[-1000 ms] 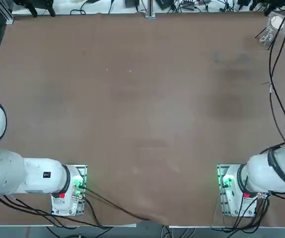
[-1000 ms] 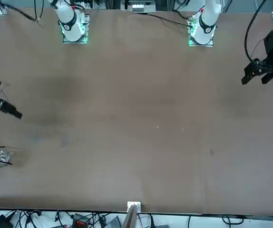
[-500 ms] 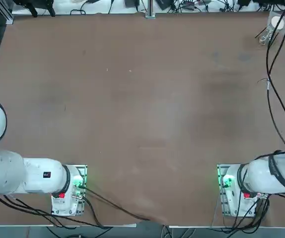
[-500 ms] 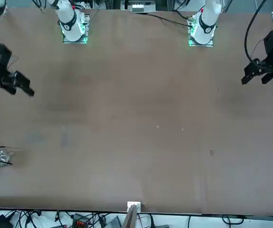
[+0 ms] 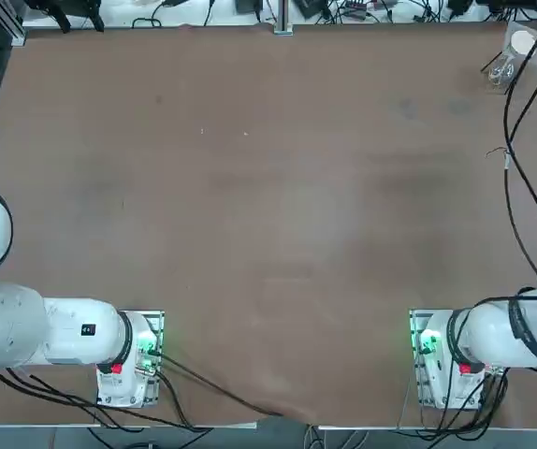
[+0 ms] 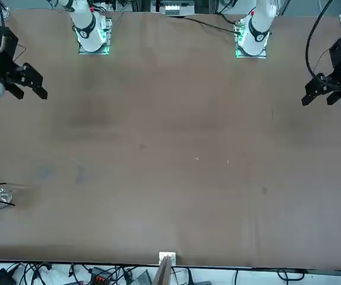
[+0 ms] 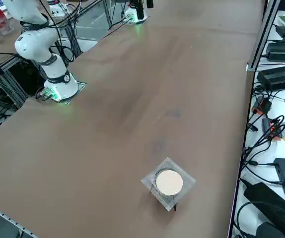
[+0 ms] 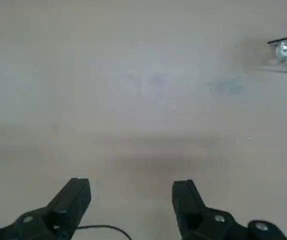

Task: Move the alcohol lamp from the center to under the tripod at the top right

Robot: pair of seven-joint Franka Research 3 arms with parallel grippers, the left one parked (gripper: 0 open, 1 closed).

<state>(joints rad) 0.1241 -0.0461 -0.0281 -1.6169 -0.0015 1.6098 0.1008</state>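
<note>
One tripod (image 7: 169, 183) stands at the bench's (image 5: 268, 234) far right corner, and one alcohol lamp (image 8: 286, 50) glints beneath its white-grey disc, between the thin dark legs. The right gripper (image 6: 27, 84) hangs above the bench's right edge, well apart from the lamp, fingers (image 8: 75, 197) spread wide and empty. Since a second ago it has pulled back towards its base.

Brown table (image 7: 132, 99); tripod (image 7: 169, 183) has a white disc on grey mesh.
</note>
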